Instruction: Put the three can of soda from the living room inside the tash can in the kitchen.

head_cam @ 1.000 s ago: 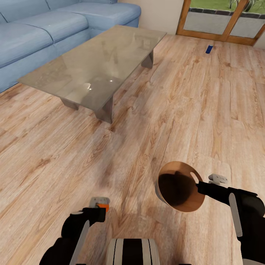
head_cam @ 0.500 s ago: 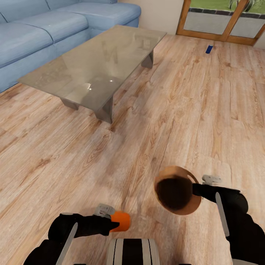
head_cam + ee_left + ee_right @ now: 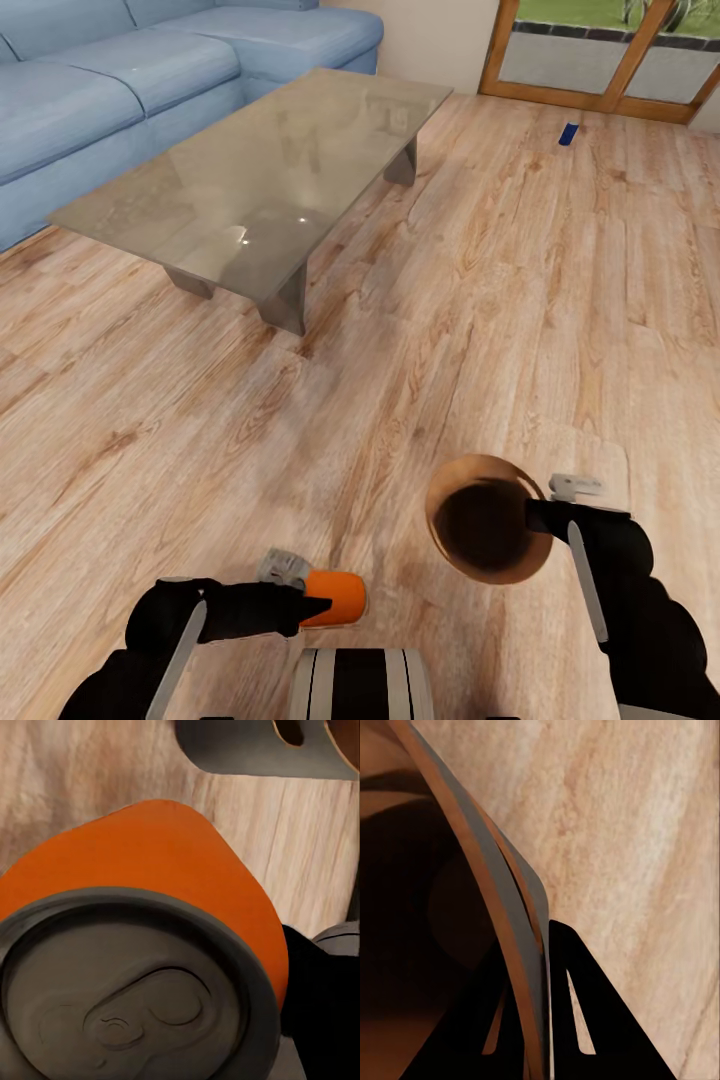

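Left gripper (image 3: 318,603) clamped on an orange soda can (image 3: 335,598), held low over the plank floor (image 3: 480,300), just ahead of the robot's striped trunk (image 3: 360,685). Can lying sideways in the grip, orange body pointing toward the right arm's side, grey metal top (image 3: 127,990) with its pull tab facing the left wrist camera.

Right gripper (image 3: 535,515) pinched on the thin rim of the brown wooden trash can (image 3: 487,530), one dark finger (image 3: 585,1020) outside the wall and the other inside, seen up close from the right wrist. Bucket lifted off the floor and tipped, dark round mouth turned up toward the head camera. Oval hand-hole (image 3: 292,729) showing near the rim in the left wrist view. Can and bucket near each other but apart, with bare planks between them.

Farther off, dark blue soda can (image 3: 568,133) lying on the floor close to the wood-framed glass door (image 3: 600,55). Shiny low coffee table (image 3: 270,170) standing on the floor beside the blue sofa (image 3: 120,70).
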Available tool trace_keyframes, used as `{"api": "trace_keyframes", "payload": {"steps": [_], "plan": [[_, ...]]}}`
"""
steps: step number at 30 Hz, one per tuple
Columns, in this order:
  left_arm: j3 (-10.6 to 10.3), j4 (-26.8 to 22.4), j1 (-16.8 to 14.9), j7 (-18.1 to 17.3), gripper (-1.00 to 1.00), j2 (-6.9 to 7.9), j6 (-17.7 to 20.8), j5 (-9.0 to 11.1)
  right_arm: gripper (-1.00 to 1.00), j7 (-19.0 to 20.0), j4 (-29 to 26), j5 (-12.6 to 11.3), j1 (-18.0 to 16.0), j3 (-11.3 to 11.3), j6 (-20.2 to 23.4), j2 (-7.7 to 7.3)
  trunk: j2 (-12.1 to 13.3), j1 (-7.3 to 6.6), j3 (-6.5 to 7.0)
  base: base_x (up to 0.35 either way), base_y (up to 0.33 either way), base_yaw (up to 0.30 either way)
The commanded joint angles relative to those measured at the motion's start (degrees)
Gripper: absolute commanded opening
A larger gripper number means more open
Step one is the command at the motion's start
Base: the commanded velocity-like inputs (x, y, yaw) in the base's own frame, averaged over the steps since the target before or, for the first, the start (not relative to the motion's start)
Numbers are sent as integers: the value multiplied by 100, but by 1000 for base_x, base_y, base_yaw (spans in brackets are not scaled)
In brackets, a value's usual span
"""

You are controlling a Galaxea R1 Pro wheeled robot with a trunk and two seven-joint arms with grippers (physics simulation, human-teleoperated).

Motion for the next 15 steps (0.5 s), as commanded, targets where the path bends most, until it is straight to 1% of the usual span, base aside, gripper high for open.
{"api": "trace_keyframes", "payload": {"steps": [1, 2, 3, 6, 10, 15], "plan": [[188, -2, -16, -6, -100, 0, 6, 96, -100, 18, -1, -146, -1, 47, 0, -5, 0, -1, 0, 0, 0, 0], [365, -3, -29, -11, -100, 1, 5, 205, -100, 18, -1, -146, -1, 86, 0, -11, 0, -1, 0, 0, 0, 0], [547, -4, -60, -18, -100, 14, 8, 390, -100, 18, -1, -146, -1, 124, 0, -17, 0, -1, 0, 0, 0, 0], [720, -5, -191, -24, -100, 38, 17, 676, -100, 47, -1, -146, -1, 157, 0, -41, 0, -1, 0, 0, 0, 0], [757, -6, -270, -30, -100, 16, 20, 736, -100, 68, -1, -146, -1, 171, 0, -61, 0, -1, 0, 0, 0, 0], [761, -9, -377, -34, -100, -2, 78, 743, -100, 71, -1, -146, -1, 166, 0, -57, 0, -1, 0, 0, 0, 0]]}}
